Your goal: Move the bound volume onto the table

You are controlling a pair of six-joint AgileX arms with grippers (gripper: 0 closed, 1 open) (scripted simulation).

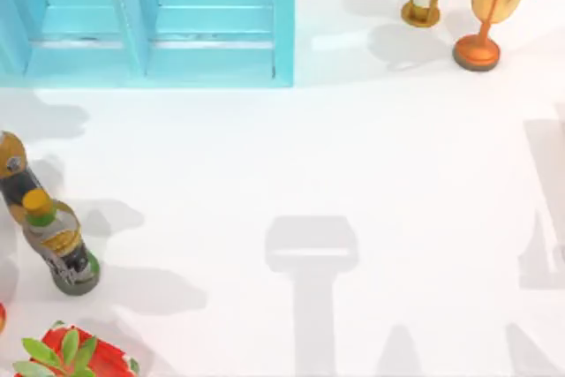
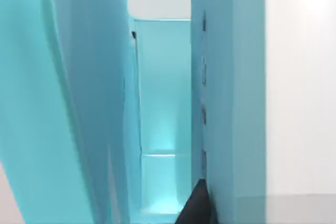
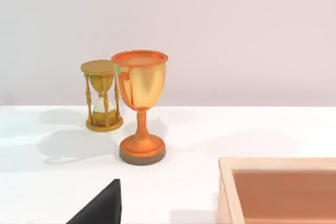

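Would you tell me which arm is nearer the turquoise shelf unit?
Left. Its wrist view looks closely into the turquoise shelf unit; the right arm's faces the orange goblet at the table's right.

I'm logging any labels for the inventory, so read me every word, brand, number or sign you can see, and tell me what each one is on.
No text can be read anywhere.
The front bottle has a printed label, too blurred to read.
The bottle behind it has a label, also illegible.
The turquoise shelf unit, goblet, hourglass and wooden tray carry no writing.
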